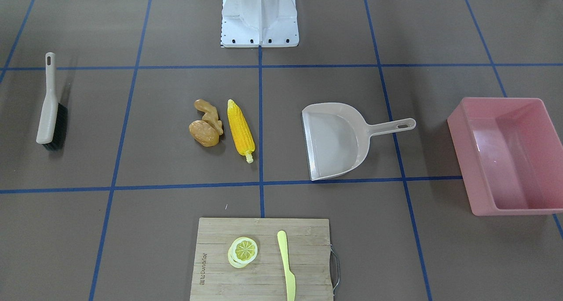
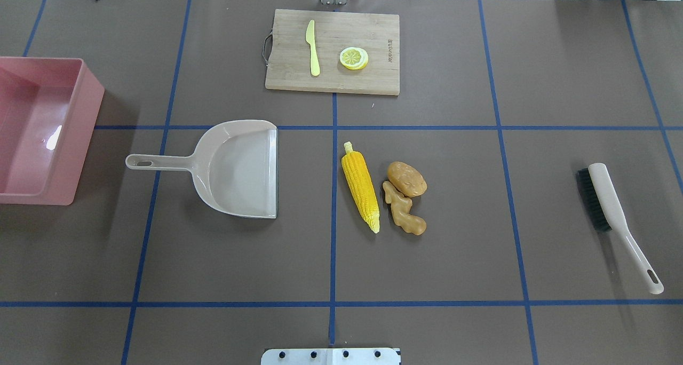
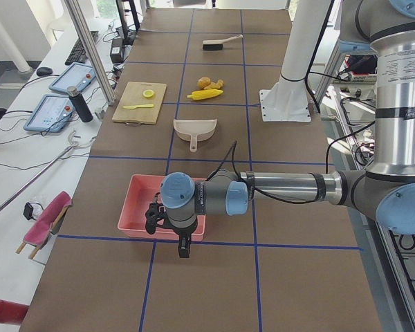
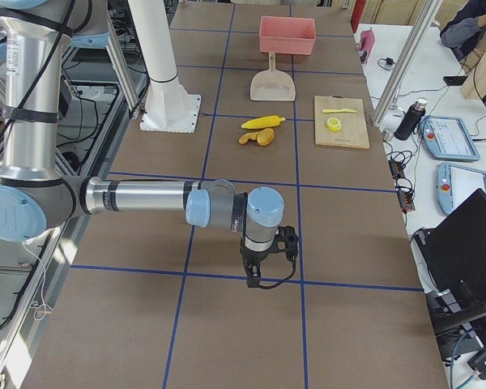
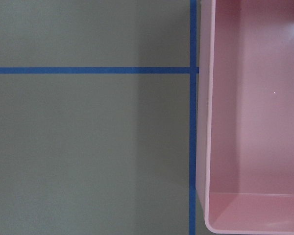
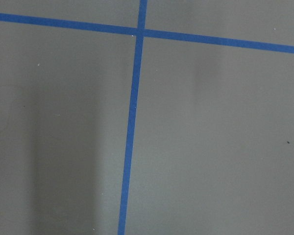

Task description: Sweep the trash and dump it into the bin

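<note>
The trash lies together mid-table: a yellow corn cob (image 2: 361, 186), a tan potato-like lump (image 2: 406, 179) and a knobbly ginger-like piece (image 2: 404, 210). The pink bin (image 2: 88, 130) stands at the table's left end, with nothing in it. My left gripper (image 3: 183, 247) hangs well above the table beside the bin's near end, far from the trash. The left wrist view shows only the bin, bare table and tape lines. My right gripper (image 4: 255, 278) hangs over bare table at the opposite end. I cannot tell whether either gripper is open or shut.
A beige dustpan (image 2: 240, 167) lies between bin and trash, mouth facing the corn. A beige brush (image 2: 613, 215) with black bristles lies at the right. A wooden board (image 2: 373, 82) at the far edge carries a lemon slice (image 2: 354, 57) and a yellow-green knife (image 2: 312, 48).
</note>
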